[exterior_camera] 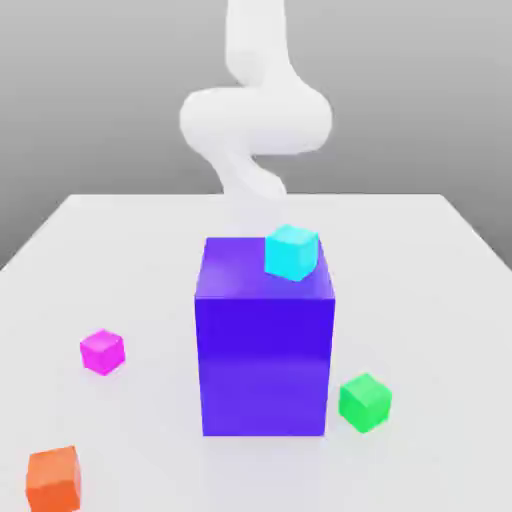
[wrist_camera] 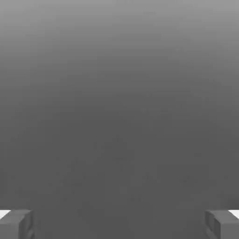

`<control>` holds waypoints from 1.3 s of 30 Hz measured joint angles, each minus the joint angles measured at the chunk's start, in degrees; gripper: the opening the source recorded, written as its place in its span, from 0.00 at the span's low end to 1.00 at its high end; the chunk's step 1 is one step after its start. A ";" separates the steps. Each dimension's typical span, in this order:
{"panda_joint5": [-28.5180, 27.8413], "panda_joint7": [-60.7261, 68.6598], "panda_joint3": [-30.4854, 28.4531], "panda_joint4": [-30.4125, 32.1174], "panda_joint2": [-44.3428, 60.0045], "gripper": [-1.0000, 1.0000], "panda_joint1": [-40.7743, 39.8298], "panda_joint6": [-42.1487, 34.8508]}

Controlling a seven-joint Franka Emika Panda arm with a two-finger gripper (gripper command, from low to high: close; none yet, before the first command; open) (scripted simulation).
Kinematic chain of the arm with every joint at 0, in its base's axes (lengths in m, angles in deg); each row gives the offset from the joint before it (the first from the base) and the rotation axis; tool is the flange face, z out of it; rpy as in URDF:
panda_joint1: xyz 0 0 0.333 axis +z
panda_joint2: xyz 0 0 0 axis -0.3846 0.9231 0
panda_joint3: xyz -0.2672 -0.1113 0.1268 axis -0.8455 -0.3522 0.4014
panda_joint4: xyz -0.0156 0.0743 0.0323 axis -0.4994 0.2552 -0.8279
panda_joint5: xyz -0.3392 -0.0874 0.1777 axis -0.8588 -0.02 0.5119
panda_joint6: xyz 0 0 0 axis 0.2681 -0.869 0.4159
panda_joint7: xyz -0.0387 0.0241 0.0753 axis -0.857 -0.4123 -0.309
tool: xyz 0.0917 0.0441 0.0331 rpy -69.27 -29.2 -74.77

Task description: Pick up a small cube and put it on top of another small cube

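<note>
End effector (wrist_camera: pixel 119 224): fingers spread wide apart, nothing between them, facing plain grey background. The arm (exterior_camera: pixel 255 120) rises behind the big block (exterior_camera: pixel 264 345), at the table's (exterior_camera: pixel 440 280) far side. Pink cube (exterior_camera: pixel 103 351) sits on the table toward the exterior view's left, beside the block; green cube (exterior_camera: pixel 365 402) on the right. Judgement: the reach must come forward and leftward.
</note>
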 joint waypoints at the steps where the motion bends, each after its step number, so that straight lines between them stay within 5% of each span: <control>1: -0.06 0.70 -1.51 1.69 1.84 0.50 -0.70 1.50; 17: -3.79 10.75 -23.01 29.33 34.26 0.50 -15.79 26.94; 20: -1.02 14.51 -24.81 31.46 41.08 0.50 -17.65 31.88; 25: 9.78 22.76 -20.55 30.36 46.90 0.50 -19.75 35.95; 35: 23.93 33.03 1.07 28.35 57.35 0.50 -37.68 44.15; 36: 24.44 33.35 2.01 28.29 57.88 0.00 -38.45 44.56; 39: 24.40 33.31 2.01 28.29 57.88 0.00 -38.46 44.53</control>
